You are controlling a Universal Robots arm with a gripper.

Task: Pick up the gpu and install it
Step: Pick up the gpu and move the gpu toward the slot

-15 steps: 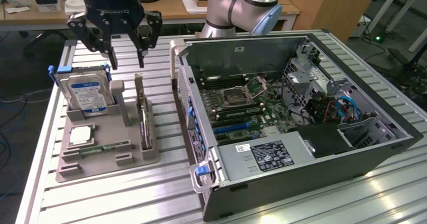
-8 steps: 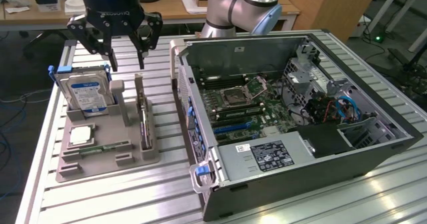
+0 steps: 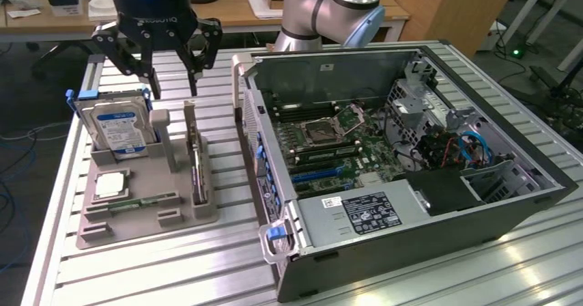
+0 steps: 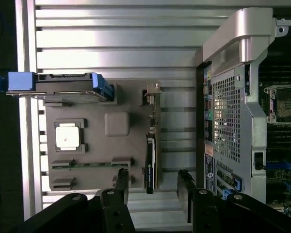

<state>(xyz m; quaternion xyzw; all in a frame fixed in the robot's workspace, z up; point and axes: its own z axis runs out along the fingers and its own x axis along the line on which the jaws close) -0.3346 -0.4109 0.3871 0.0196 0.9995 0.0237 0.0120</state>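
The gpu (image 3: 196, 161) stands on its long edge in a slot of the grey holder (image 3: 173, 214), with its silver bracket at the far end. In the wrist view the gpu (image 4: 152, 145) is a thin edge-on card. My gripper (image 3: 173, 86) hangs open above the card, clear of it. From the wrist, my gripper (image 4: 153, 190) has its two black fingers (image 4: 122, 184) standing wide apart, one on each side of the card's line, with nothing held.
The holder also carries a silver hard drive (image 3: 114, 125) with blue rails, a processor chip (image 3: 109, 183) and a narrow memory stick (image 3: 146, 201). On the exterior view's right lies the opened computer case (image 3: 510, 203), its motherboard (image 3: 332, 142) exposed. All rest on a slatted aluminium table (image 3: 164, 272).
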